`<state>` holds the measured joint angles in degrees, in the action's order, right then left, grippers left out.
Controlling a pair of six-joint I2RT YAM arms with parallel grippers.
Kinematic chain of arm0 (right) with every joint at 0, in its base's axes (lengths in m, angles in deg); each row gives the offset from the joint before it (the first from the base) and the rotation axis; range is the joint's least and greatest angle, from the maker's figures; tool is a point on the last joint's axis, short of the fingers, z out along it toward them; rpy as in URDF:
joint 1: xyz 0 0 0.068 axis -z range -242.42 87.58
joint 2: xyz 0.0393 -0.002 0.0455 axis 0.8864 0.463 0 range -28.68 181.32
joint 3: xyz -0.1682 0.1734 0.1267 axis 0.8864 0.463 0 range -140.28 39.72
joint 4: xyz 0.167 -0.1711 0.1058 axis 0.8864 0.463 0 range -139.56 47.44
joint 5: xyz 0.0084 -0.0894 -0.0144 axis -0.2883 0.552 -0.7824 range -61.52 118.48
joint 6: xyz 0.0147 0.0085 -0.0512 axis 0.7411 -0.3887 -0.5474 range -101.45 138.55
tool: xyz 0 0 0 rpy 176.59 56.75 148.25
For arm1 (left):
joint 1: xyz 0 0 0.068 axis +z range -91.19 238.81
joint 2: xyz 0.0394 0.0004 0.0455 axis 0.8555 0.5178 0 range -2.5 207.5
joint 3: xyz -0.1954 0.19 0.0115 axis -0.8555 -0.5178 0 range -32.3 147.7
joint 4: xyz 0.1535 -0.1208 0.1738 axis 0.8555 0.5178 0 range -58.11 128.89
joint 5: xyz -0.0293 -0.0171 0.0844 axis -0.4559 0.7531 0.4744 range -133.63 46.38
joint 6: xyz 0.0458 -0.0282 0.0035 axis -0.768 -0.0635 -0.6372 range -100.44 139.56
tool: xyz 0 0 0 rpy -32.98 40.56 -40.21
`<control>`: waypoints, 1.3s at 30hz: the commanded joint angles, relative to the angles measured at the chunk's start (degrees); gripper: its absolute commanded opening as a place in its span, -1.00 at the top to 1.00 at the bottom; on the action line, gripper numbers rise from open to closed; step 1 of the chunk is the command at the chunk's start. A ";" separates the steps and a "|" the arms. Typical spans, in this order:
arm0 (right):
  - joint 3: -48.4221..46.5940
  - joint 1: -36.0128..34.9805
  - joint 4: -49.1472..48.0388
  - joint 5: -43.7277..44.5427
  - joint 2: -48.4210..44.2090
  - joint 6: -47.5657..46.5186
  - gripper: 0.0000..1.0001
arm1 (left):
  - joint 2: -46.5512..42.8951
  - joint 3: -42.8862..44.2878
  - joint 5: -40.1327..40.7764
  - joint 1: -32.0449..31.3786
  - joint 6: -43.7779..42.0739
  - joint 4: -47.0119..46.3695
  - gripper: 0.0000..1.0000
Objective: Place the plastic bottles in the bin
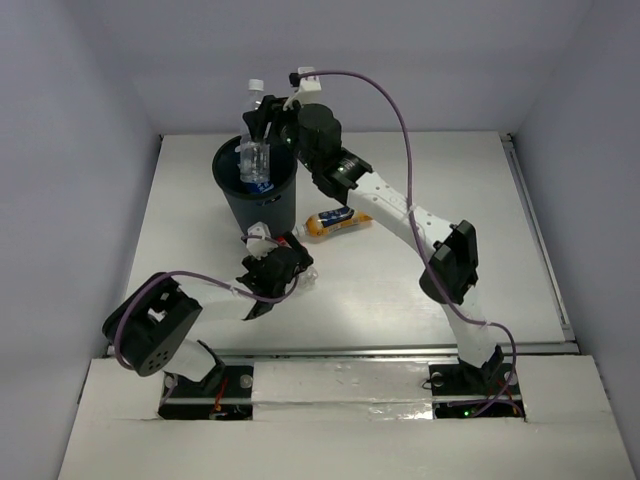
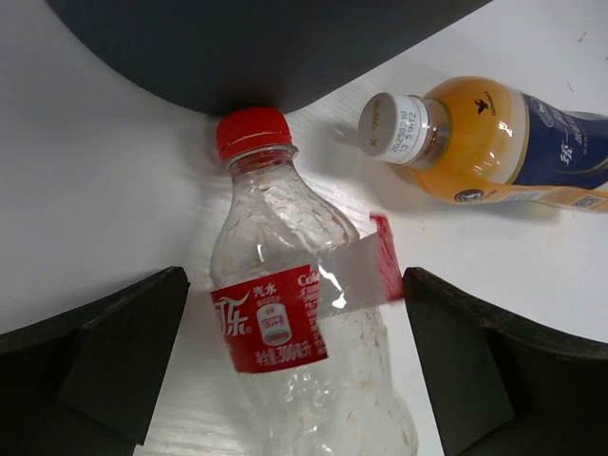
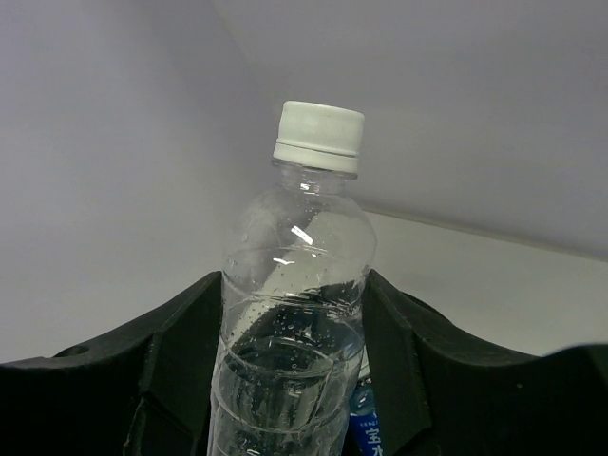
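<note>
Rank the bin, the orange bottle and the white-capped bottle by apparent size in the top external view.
1. bin, clearly the largest.
2. white-capped bottle, raised over the bin. It looks longer than the next, but it is nearer the camera, so places 2 and 3 are unsure.
3. orange bottle, lying flat.

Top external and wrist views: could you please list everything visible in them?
Black round plastic bin: one, table's far side, left of centre.
Plain clear white-capped plastic bottle: one, held upright over the bin.
Blue-labelled clear bottle: at least one, inside bin.
Orange bottle with dark blue label: one, lying right of bin.
Clear red-labelled, red-capped bottle: one, lying at bin's base.
White table: one.
Left gripper: black, open, astride red-labelled bottle.
Right gripper: black, shut on white-capped bottle.
</note>
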<state>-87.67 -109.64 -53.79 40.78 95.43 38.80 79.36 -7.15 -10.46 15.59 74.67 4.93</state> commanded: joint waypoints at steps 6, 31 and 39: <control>6.28 -2.26 -7.46 3.17 -3.09 -5.13 -0.27 | 3.56 2.80 -1.17 0.42 -0.09 -3.45 -0.91; 17.17 -5.69 -12.20 9.51 -10.55 -9.18 -0.65 | 0.06 0.52 1.28 0.42 0.87 -0.46 0.15; 28.05 -5.69 -12.47 8.10 -23.20 -6.54 -0.51 | -7.15 -1.50 2.34 -0.63 -0.18 4.19 0.33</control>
<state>-62.67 -114.95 -60.85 48.84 79.09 30.78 76.19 -7.20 -10.00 15.68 75.32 7.05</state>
